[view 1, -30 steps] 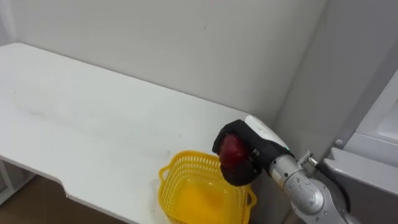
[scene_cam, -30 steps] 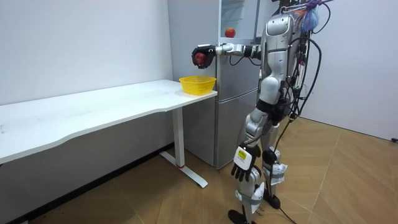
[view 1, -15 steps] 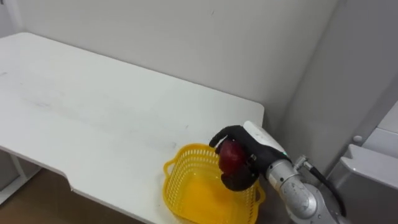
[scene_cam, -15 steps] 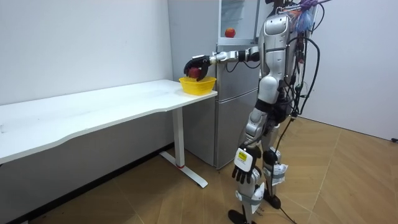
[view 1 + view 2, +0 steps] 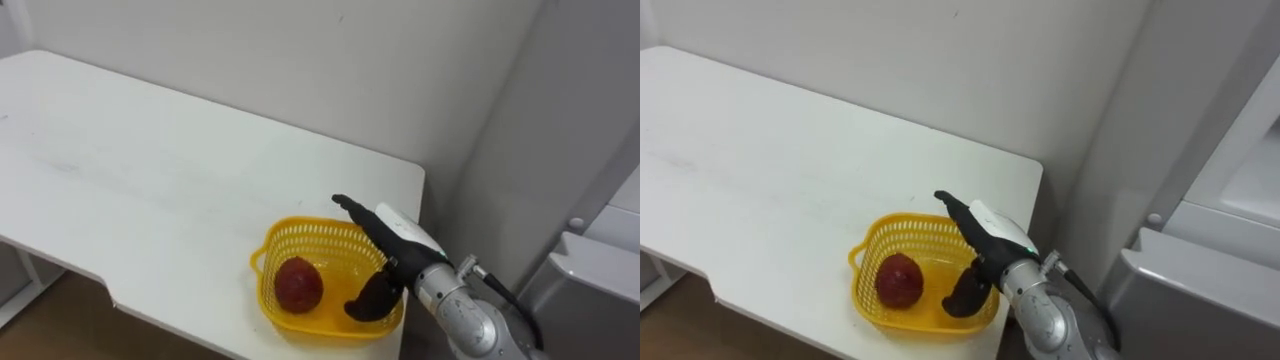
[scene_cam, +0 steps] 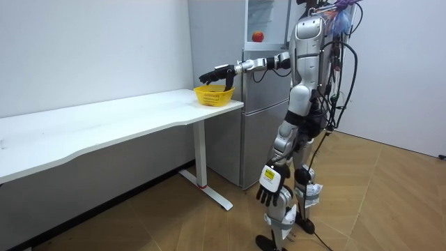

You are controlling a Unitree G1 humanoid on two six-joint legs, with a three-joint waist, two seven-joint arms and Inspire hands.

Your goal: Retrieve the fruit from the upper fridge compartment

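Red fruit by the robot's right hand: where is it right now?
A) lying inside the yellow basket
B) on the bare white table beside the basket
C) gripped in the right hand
A: the red fruit rests on the floor of the yellow basket, while the right hand is open over the basket's rim and holds nothing.

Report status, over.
Right hand open over basket. Left hand open at side. Apple lying in basket, free. Nothing blocking.

Silver forearm — black hand (image 5: 392, 262), white-backed
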